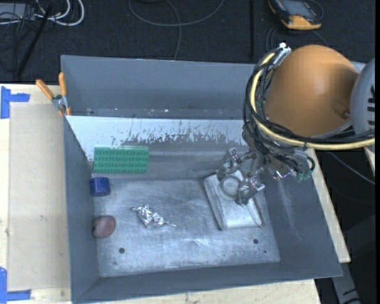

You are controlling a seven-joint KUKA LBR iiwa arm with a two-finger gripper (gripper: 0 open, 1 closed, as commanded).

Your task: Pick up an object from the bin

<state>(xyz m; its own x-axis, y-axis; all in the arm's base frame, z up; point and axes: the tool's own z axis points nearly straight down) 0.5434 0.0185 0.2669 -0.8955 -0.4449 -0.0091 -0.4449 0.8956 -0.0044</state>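
Five things in bin (pixel 177 87). Gripper (pixel 239 183) over pale flat slab (pixel 237 217), right side; grip state impossible to tell. Left: green plate (pixel 120 160), blue cap (pixel 100 186), stone (pixel 104 226), foil (pixel 151 216).

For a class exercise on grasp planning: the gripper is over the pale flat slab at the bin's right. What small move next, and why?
Probably ease straight down: the gripper sits over the upper end of the pale flat slab, and the crumpled foil lies apart to its left, so nothing crowds the descent.
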